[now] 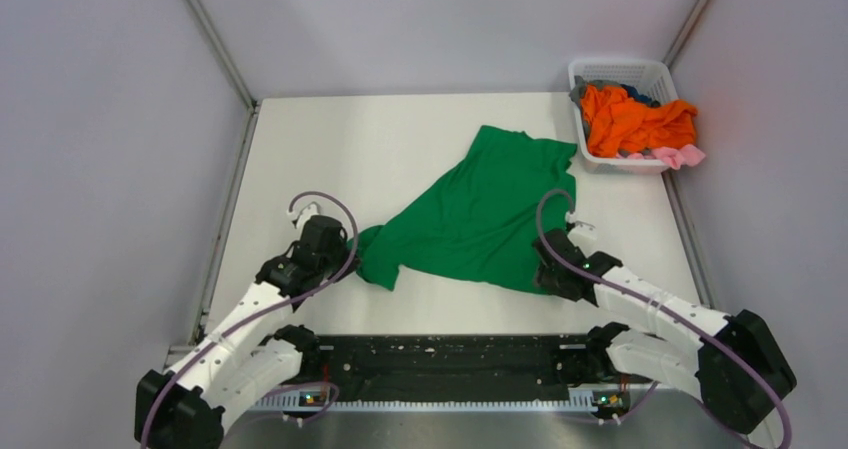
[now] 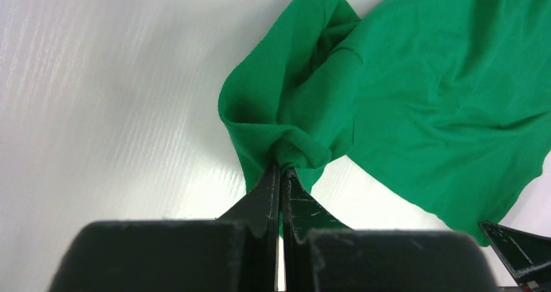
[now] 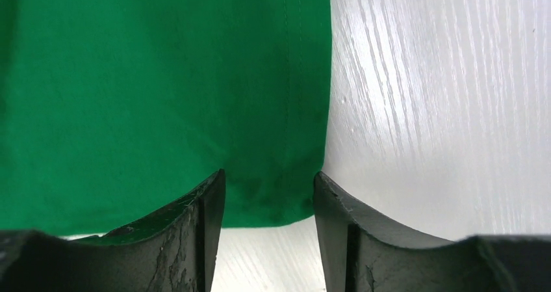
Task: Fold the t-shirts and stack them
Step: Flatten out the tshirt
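Note:
A bright green t-shirt (image 1: 480, 209) lies spread and creased on the middle of the white table. My left gripper (image 1: 340, 259) is shut on a bunched fold at the shirt's near left corner (image 2: 295, 146); its jaws pinch the cloth at the tips. My right gripper (image 1: 548, 269) is open at the shirt's near right corner (image 3: 273, 194); the hem corner lies between its jaws, untouched. An orange t-shirt (image 1: 635, 119) lies crumpled in the basket with pink (image 1: 680, 156), grey and blue cloth under and beside it.
The white lattice basket (image 1: 590, 161) stands at the back right corner by the right wall. Grey walls close in the table on the left, back and right. A black rail (image 1: 450, 359) runs along the near edge between the arm bases.

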